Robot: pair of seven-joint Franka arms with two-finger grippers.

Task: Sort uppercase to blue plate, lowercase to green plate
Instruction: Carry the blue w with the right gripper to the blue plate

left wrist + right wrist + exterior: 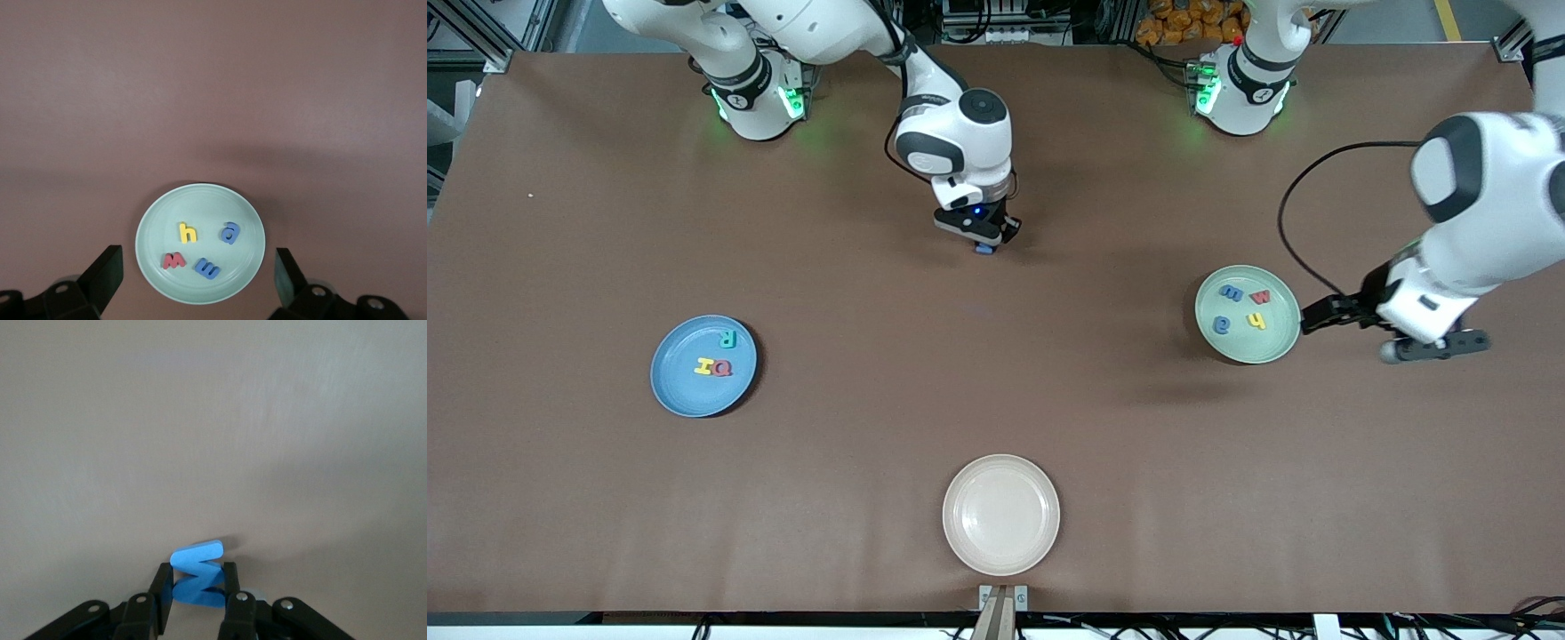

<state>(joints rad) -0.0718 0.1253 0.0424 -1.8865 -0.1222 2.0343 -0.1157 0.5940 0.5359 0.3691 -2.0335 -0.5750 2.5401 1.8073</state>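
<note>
Right gripper (198, 595) pinches, seemingly, blue W (198, 577); left gripper (197, 280) spread.

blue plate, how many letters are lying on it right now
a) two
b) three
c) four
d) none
b) the blue plate holds three letters: the teal R, the yellow H and the red Q; the blue W is not on it, it is pinched between the right gripper's fingers over bare table.
</note>
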